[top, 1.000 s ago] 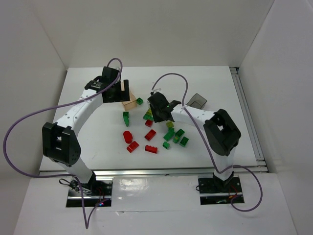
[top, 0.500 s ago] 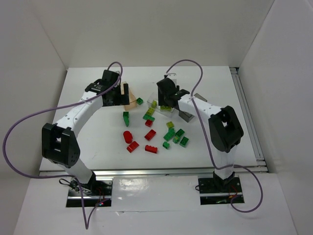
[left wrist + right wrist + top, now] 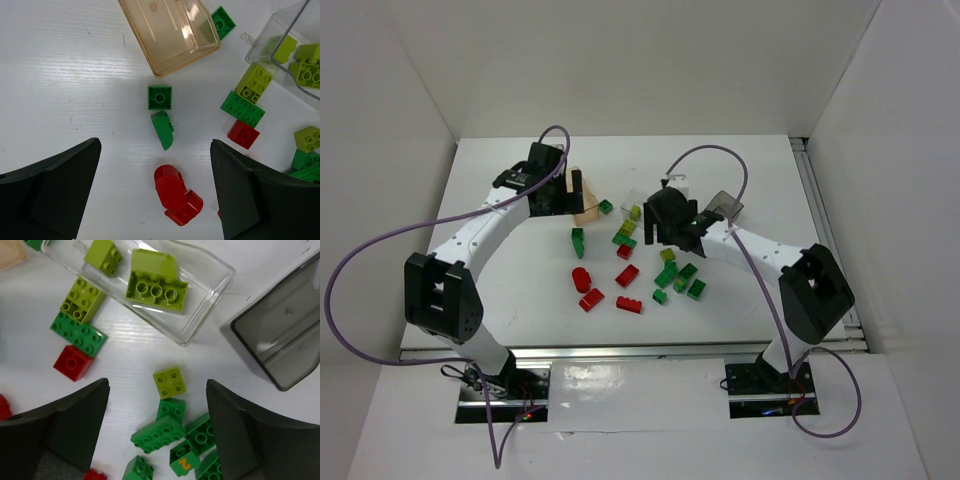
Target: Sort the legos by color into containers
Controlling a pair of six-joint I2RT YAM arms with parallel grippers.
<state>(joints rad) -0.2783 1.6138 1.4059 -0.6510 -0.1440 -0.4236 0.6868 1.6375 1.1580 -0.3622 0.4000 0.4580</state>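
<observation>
Overhead, the right gripper (image 3: 668,235) hangs above the middle of the table (image 3: 500,280), on the near side of the clear container (image 3: 200,300). Its jaws stand wide apart and grip nothing. In the right wrist view a yellow-green square brick (image 3: 170,382) lies on the table under the gap between them, clear of both fingers. Inside the clear container lie a large yellow-green sloped brick (image 3: 155,282) and a smaller yellow-green brick (image 3: 102,252). Just outside that container a loose yellow-green brick (image 3: 82,297) touches a dark green long brick (image 3: 79,333), with a red square brick (image 3: 74,362) just beside the long one. A cluster of dark green bricks (image 3: 165,432) lies nearer than the gap. The smoky grey container (image 3: 285,340) stands to the right of the clear one, apart from it.

The left gripper (image 3: 155,145) is likewise spread wide and empty, hovering near the peach container (image 3: 175,35) at the far left of the pile. Below it on the table lie a dark green square brick (image 3: 160,96), a dark green sloped brick (image 3: 163,129) just beside it, and a red rounded brick (image 3: 175,195) closer to the fingers.
</observation>
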